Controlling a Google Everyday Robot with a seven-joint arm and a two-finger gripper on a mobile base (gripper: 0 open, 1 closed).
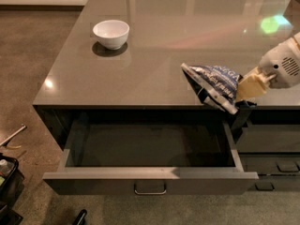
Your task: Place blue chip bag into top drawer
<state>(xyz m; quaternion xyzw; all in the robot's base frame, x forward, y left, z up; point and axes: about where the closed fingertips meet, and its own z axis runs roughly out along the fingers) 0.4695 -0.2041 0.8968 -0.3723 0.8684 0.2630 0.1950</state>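
Note:
The blue chip bag (pixel 213 86) is dark blue with white print and a black edge. My gripper (pixel 244 89) is shut on its right end and holds it in the air at the counter's front edge, above the drawer's right rear corner. The white arm reaches in from the right. The top drawer (pixel 150 173) is pulled wide open below the counter. It is dark grey inside with a lighter rim and a small metal bar handle (pixel 150 189) on its front. Nothing lies in it.
A white bowl (pixel 111 33) stands on the grey counter (pixel 154 55) at the back left. Narrower dark drawer fronts (pixel 272 146) sit to the right of the open drawer. Dark objects lie on the floor at the lower left (pixel 9 182).

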